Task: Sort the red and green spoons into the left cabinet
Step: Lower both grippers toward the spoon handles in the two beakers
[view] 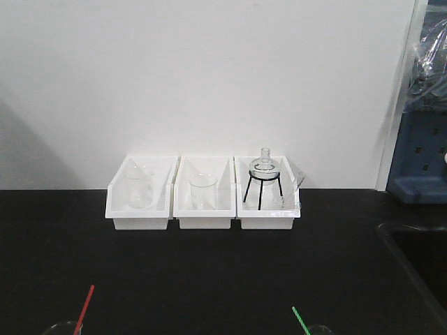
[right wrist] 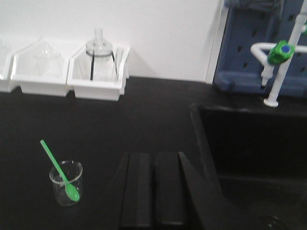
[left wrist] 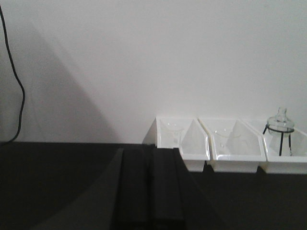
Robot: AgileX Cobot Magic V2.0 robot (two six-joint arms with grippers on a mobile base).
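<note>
Green spoon (right wrist: 57, 167) leans in a small glass beaker (right wrist: 55, 188) on the black tabletop (right wrist: 158, 115), bowl down in the glass, just left of your right pincer (right wrist: 153, 191). The red spoon (view: 84, 309) leans in a second beaker (view: 56, 326) at the front left. Both your pincers are clenched on nothing. Your left pincer (left wrist: 150, 187) faces the white bins (left wrist: 225, 146) against the wall.

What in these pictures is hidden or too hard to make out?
- Thin red plastic spoon: front view, bottom edge cuts off its bowl.
- Thin green plastic spoon: likewise in front view; whole only in right wrist view.
- The cabinet: outside every view.
</note>
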